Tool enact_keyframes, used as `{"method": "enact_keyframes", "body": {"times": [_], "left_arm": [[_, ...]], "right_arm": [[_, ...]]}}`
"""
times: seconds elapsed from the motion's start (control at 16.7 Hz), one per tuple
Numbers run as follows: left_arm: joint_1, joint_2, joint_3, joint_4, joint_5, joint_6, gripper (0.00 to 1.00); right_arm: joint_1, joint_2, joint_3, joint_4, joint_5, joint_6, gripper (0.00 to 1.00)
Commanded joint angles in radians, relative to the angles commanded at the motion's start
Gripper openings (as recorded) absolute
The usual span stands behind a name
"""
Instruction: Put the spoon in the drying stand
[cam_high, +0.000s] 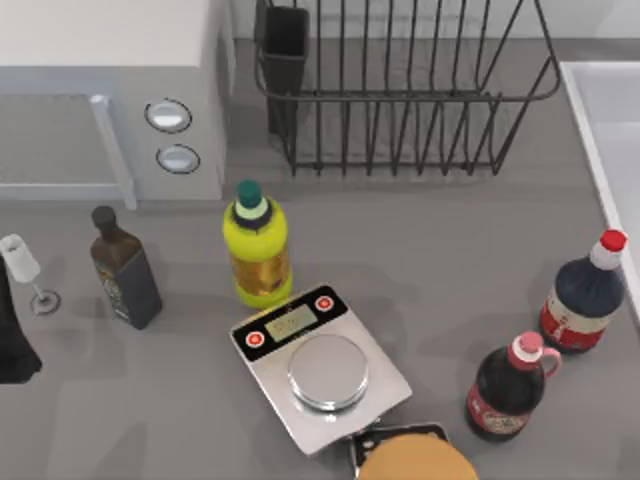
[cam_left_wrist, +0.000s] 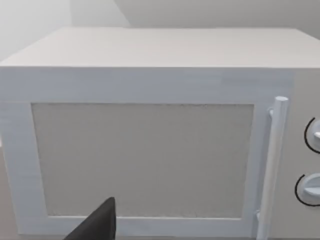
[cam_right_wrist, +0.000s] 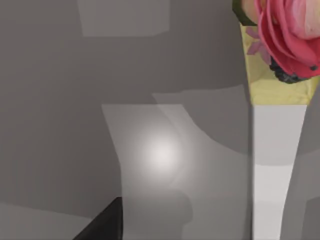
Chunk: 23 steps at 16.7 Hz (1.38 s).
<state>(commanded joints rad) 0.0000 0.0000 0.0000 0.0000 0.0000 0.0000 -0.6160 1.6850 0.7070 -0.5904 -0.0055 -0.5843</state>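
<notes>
The drying stand (cam_high: 400, 97), a black wire rack with upright bars, stands at the back of the table, right of centre. Its black rectangular utensil cup (cam_high: 286, 50) sits at the rack's left corner. The spoon is out of view. A dark part of my left gripper (cam_high: 12, 345) shows at the table's far left edge, and its wrist view faces the white microwave's (cam_left_wrist: 150, 150) door. A dark tip of my right gripper (cam_right_wrist: 102, 225) shows in the right wrist view, over grey table surface.
A white microwave (cam_high: 110, 100) fills the back left. A wine glass (cam_high: 25, 265), dark bottle (cam_high: 125, 270), yellow bottle (cam_high: 257, 245), kitchen scale (cam_high: 320, 365) and two dark red-capped bottles (cam_high: 585, 295) (cam_high: 510, 385) stand about. A white vase (cam_right_wrist: 272, 165) holds a pink flower (cam_right_wrist: 290, 35).
</notes>
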Motion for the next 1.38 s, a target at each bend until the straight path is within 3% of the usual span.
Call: {"method": "enact_keyframes", "body": {"times": [0.06, 0.84, 1.32, 1.38], "left_arm": [[0.000, 0.000, 0.000, 0.000, 0.000, 0.000, 1.00], [0.000, 0.000, 0.000, 0.000, 0.000, 0.000, 1.00], [0.000, 0.000, 0.000, 0.000, 0.000, 0.000, 1.00], [0.000, 0.000, 0.000, 0.000, 0.000, 0.000, 1.00]], "right_arm": [[0.000, 0.000, 0.000, 0.000, 0.000, 0.000, 1.00], [0.000, 0.000, 0.000, 0.000, 0.000, 0.000, 0.02], [0.000, 0.000, 0.000, 0.000, 0.000, 0.000, 0.00], [-0.002, -0.069, 0.034, -0.076, -0.014, 0.002, 0.00]]}}
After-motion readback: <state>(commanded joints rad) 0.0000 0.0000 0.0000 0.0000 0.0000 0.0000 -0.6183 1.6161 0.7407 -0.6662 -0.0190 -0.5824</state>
